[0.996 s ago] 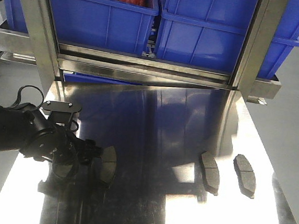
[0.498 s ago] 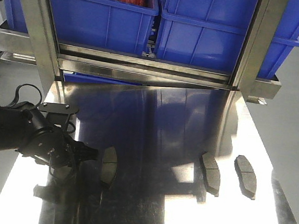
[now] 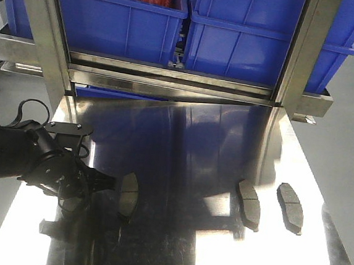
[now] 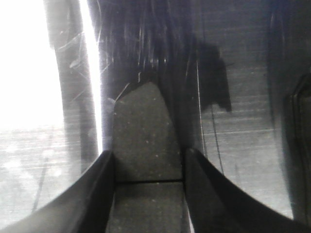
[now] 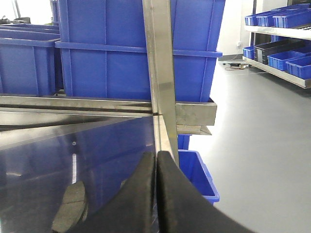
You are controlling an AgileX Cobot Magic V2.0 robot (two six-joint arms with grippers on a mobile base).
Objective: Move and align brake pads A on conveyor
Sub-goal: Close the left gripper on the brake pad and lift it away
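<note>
The left gripper (image 4: 148,160) squeezes one brake pad (image 4: 146,136) between its fingers, over the left side of the steel table (image 3: 182,139). The pad's long side runs from the table's near edge toward its far edge. The right gripper (image 5: 156,162) is pinched closed on nothing. A second pad (image 3: 248,204) and a third pad (image 3: 289,207) lie on the table's right side, pointing much the same way. No conveyor shows, so I think most of the job is left to do.

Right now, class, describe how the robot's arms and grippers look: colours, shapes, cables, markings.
The left arm is black, bulky and rounded, with a looping black cable and a flat black plate. The left gripper and right gripper have black fingers, curved and tapering.
</note>
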